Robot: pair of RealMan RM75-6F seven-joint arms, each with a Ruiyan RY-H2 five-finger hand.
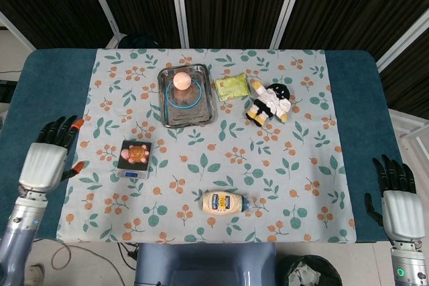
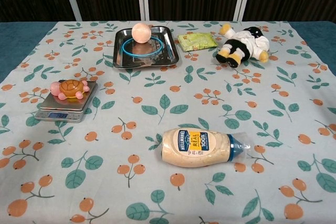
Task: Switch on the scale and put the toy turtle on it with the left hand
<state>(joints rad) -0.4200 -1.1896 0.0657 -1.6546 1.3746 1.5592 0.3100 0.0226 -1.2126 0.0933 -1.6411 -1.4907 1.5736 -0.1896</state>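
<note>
The toy turtle [image 1: 136, 153] [image 2: 69, 88], pink with an orange shell, lies on the small silver scale [image 1: 128, 171] [image 2: 60, 112], whose display strip glows blue in the chest view. My left hand [image 1: 49, 160] hangs open, fingers spread, over the blue table edge far to the left of the scale; only the head view shows it. At the table's right front corner my right hand [image 1: 397, 207] is open too and holds nothing.
A steel tray [image 1: 165, 113] with a peach ball [image 1: 181, 80] and a blue ring stands at the back. A green packet [image 1: 232, 87] and a plush doll [image 1: 270, 103] lie right of it. A mayonnaise bottle [image 1: 225, 202] lies near the front.
</note>
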